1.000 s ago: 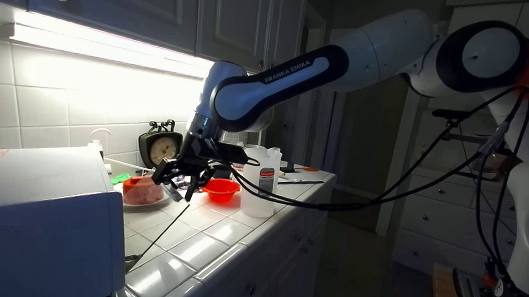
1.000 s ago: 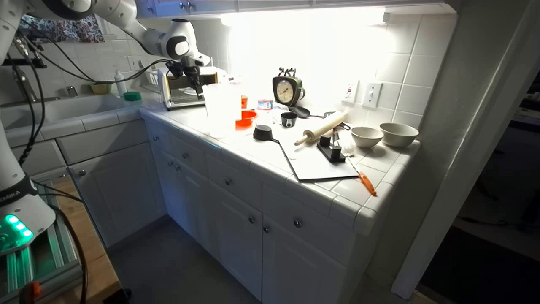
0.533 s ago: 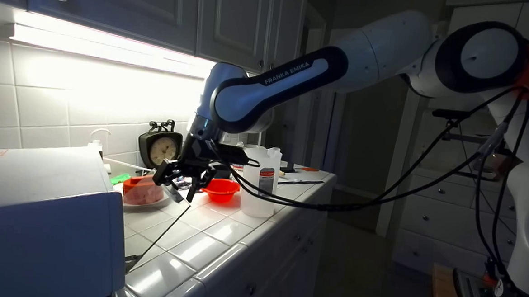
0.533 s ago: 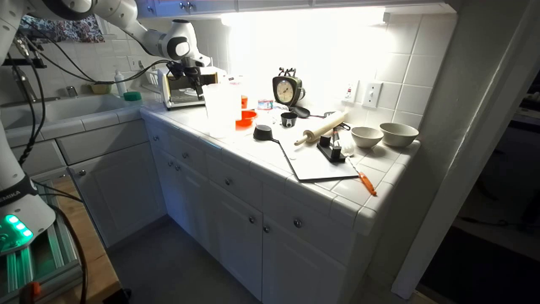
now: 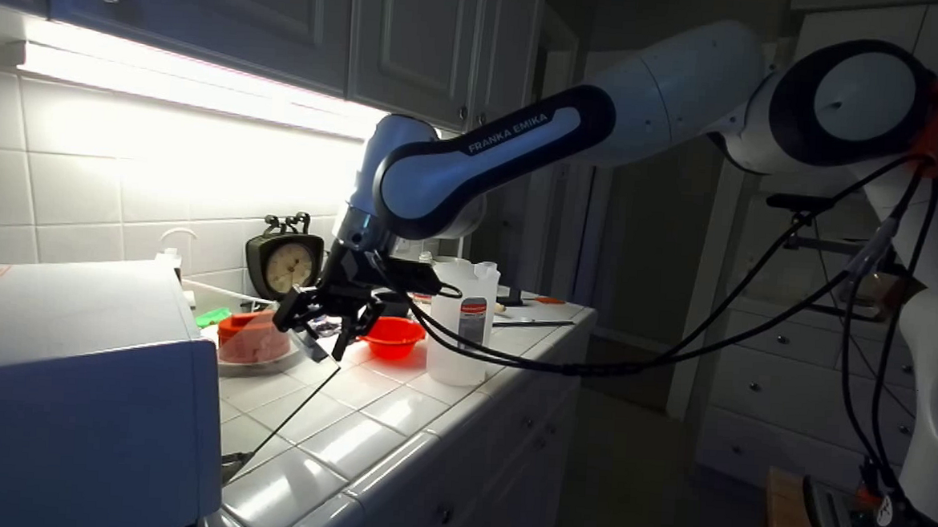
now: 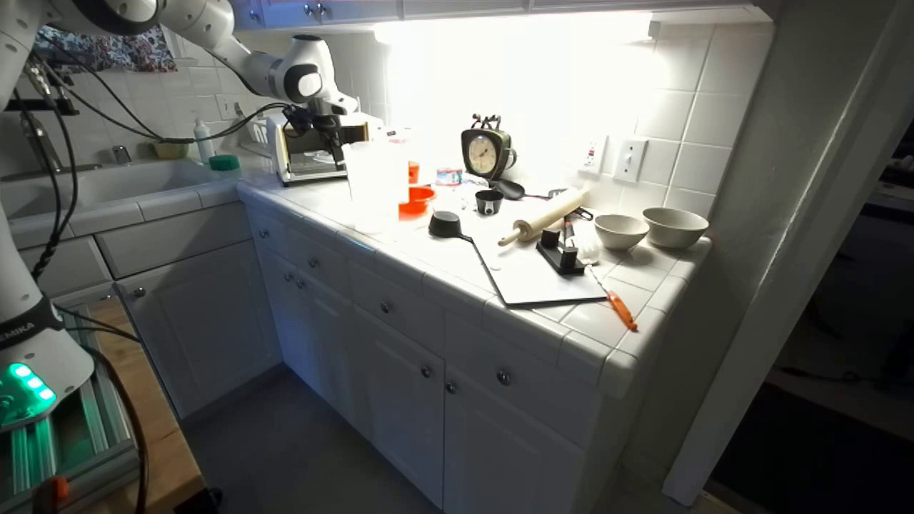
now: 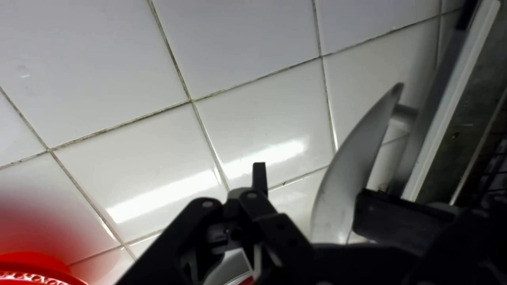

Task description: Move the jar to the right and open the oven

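The white oven (image 5: 89, 308) stands at the left in an exterior view; it also shows at the back in an exterior view (image 6: 277, 153). Its door (image 5: 293, 412) is tilted partly down. My gripper (image 5: 310, 339) is at the door's upper edge. In the wrist view my gripper (image 7: 309, 192) has its fingers apart, with the curved grey door handle (image 7: 350, 170) between them. The right finger is close to or touching the handle; a gap shows at the left finger. The translucent jar (image 5: 456, 351) stands upright behind the gripper, away from it; it is washed out in an exterior view (image 6: 377, 185).
A low red bowl (image 5: 393, 337) sits beside the jar. A red item under a clear cover (image 5: 255, 339) and a dark clock (image 5: 288, 262) stand near the wall. A rolling pin (image 6: 546, 216), a board (image 6: 528, 278) and two bowls (image 6: 675, 228) lie farther along the counter.
The gripper and arm have moved slightly down and away from the oven. The door's upper edge has moved with them, so the door is tilted a little lower. The jar has not moved.
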